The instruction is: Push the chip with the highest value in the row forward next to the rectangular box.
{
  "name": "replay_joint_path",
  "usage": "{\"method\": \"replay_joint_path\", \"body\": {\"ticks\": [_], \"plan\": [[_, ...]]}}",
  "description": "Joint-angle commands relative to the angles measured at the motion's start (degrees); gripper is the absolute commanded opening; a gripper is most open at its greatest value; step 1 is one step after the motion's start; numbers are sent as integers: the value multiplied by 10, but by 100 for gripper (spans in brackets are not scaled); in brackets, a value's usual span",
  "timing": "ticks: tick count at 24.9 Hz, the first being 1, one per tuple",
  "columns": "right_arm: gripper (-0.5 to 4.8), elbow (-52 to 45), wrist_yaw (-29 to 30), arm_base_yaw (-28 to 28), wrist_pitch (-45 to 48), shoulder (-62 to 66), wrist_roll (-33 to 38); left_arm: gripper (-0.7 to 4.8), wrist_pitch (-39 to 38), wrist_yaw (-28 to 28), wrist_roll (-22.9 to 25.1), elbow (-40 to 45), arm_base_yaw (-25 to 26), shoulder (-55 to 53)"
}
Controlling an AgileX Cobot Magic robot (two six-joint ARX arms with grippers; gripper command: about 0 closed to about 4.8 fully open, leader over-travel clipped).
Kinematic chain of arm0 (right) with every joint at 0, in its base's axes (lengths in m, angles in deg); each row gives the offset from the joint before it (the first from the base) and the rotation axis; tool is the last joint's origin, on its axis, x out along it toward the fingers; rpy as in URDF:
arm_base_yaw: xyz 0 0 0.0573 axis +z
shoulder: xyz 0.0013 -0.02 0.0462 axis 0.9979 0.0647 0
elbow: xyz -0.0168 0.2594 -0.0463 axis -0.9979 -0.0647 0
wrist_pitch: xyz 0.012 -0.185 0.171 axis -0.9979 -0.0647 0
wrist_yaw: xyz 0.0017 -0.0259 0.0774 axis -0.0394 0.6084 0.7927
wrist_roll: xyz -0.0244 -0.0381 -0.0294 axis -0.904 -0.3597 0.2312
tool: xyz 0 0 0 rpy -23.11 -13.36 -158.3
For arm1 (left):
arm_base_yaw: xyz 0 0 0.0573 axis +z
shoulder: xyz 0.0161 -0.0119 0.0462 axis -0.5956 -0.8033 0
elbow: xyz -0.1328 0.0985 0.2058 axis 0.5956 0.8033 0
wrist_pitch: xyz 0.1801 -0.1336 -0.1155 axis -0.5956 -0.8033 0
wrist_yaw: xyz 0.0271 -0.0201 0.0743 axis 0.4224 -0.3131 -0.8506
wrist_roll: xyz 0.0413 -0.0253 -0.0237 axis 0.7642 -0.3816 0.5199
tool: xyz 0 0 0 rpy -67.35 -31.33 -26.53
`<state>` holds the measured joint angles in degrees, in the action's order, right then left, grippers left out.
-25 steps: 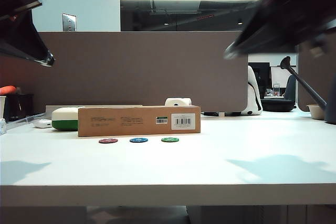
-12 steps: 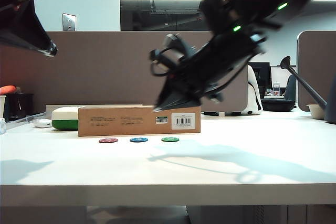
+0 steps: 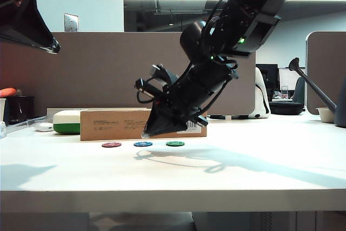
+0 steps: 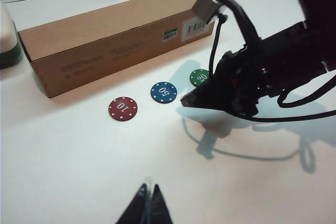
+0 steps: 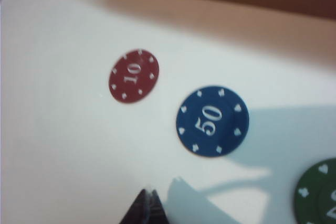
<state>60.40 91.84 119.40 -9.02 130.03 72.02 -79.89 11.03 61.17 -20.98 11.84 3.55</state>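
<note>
Three chips lay in a row on the white table [image 3: 259, 171] in the exterior view, the blue chip [image 3: 142, 144] in the middle, a short way in front of the rectangular box [image 3: 113, 124]. Half a second before, the right gripper [image 3: 146, 132] had hung higher and further right; now it had swung down to hover just above that chip, so the push looked about to begin. The left gripper [image 3: 52, 48] hung high at the left edge, idle, its state unreadable there.

From the left wrist view, the values showed: red chip [image 4: 123, 108] 10, blue 50, green chip [image 4: 199, 77] 20. The left gripper's [image 4: 148, 198] tips sat pressed together.

The right wrist view showed how near the right gripper's tips, also pressed together, stood to the 50, still untouched.
</note>
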Motion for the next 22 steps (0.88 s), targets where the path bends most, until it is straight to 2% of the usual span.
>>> {"method": "replay_joint_path", "body": {"ticks": [1, 4, 7, 13, 19, 22], "plan": [[-9, 3, 2, 5, -10, -1, -6, -5, 4, 1, 1, -2, 1, 1], [-9, 3, 2, 8, -9, -1, -12, -5, 4, 1, 1, -2, 1, 1], [-9, 3, -26, 19, -2, 1, -20, -5, 4, 1, 1, -2, 1, -9], [-9, 3, -40, 24, 2, 2, -20, -5, 3, 1, 1, -2, 1, -21], [-9, 3, -78, 26, 5, 2, -19, -5, 4, 1, 1, -2, 1, -21], [-9, 3, -74, 25, 5, 2, -29, -5, 4, 1, 1, -2, 1, -21]]}}
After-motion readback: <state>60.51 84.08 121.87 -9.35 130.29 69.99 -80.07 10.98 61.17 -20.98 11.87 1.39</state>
